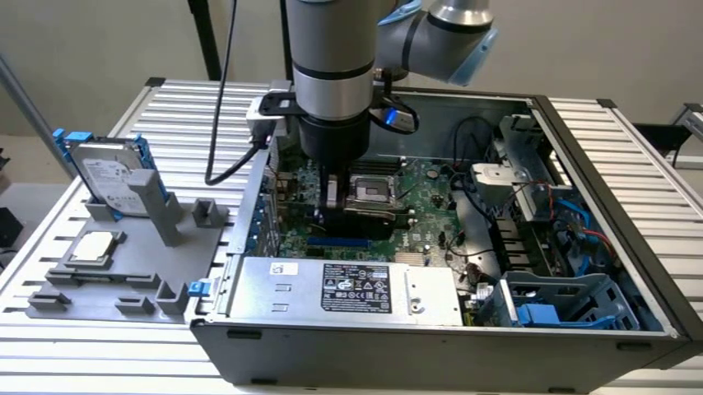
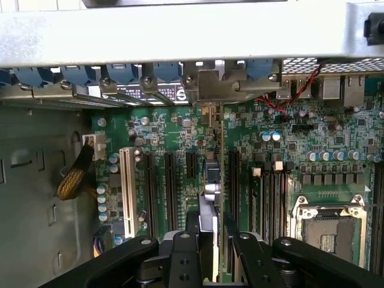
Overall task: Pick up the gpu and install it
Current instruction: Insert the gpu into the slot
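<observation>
One gpu (image 2: 211, 183), edge-on, clamped in narrow end effector (image 2: 211, 227), over motherboard (image 2: 336, 135)

Even bright light; glare on case rim (image 2: 180, 36).

Fig.: gpu (image 2: 210, 180), thin green card, edge-on & upright at mobo expansion slots; silver bracket end by chassis rear wall; clamped in end effector (image 2: 211, 225).

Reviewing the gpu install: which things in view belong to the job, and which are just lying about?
Job in hand:
- gpu, edge-on between the end effector fingers
- motherboard with its slots
- computer case

Lying about:
- hard drive
- CPU chip
- grey fixture holding both
</observation>
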You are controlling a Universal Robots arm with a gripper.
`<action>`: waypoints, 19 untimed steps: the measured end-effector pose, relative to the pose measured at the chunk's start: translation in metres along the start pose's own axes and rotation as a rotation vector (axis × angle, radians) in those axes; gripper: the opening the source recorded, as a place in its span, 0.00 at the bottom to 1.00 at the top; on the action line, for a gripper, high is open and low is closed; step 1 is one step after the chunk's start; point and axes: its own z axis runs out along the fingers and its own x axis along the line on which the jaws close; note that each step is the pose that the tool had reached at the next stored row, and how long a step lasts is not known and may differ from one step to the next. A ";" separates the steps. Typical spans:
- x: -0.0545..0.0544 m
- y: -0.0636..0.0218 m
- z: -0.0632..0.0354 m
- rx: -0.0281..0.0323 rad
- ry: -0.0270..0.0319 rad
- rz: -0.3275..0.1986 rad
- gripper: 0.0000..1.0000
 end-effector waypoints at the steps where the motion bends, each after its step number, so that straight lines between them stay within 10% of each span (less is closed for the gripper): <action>1: 0.000 0.0001 0.0003 0.0000 0.0000 0.000 0.26; 9: 0.002 0.0001 0.0022 -0.0001 -0.0014 -0.001 0.26; 19: 0.005 0.0006 0.0042 -0.0015 -0.0276 -0.003 0.26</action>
